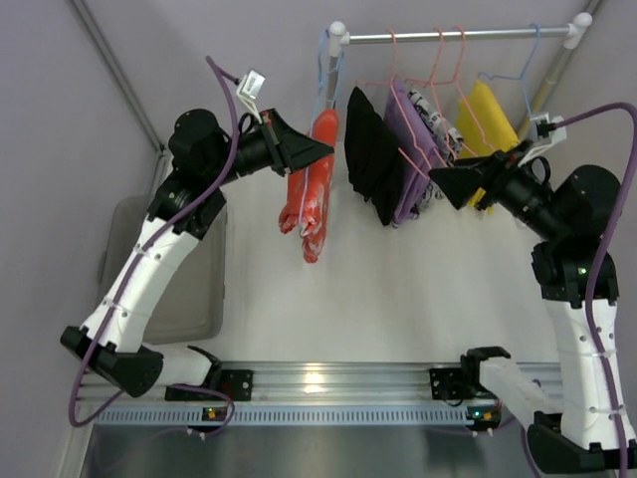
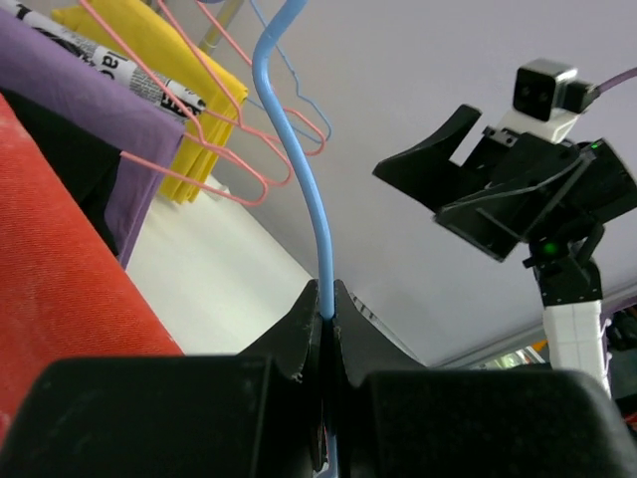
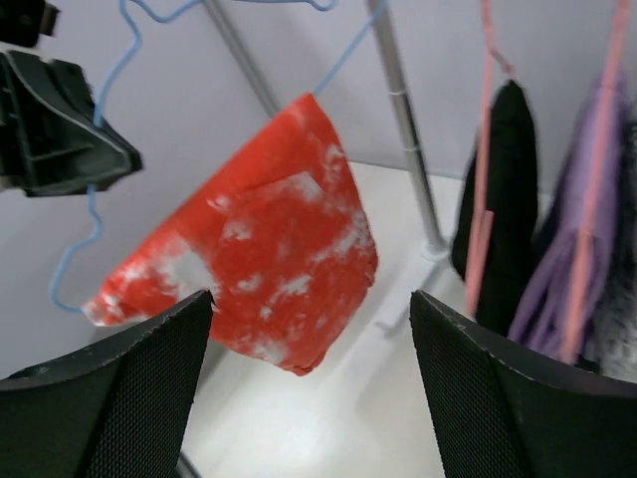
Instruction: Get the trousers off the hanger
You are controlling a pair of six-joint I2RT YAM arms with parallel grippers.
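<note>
The orange-red trousers [image 1: 311,194] with white marks hang folded over the light-blue hanger [image 1: 320,70], which is off the rail, just left of its left end. My left gripper [image 1: 323,149] is shut on the hanger's thin blue wire [image 2: 299,149], pinched between its fingertips [image 2: 326,304]; the trousers [image 2: 60,279] fill the left of that view. My right gripper [image 1: 438,184] is open and empty, to the right of the trousers and apart from them. In the right wrist view the trousers [image 3: 269,259] hang ahead between its spread fingers [image 3: 100,398], with the hanger wire [image 3: 95,214] at left.
The metal rail [image 1: 448,36] carries pink hangers [image 1: 438,60] with a black garment [image 1: 373,154], a purple one [image 1: 413,149] and a yellow cloth [image 1: 488,115]. A grey bin [image 1: 194,299] stands at the left. An aluminium base rail [image 1: 328,383] runs along the near edge.
</note>
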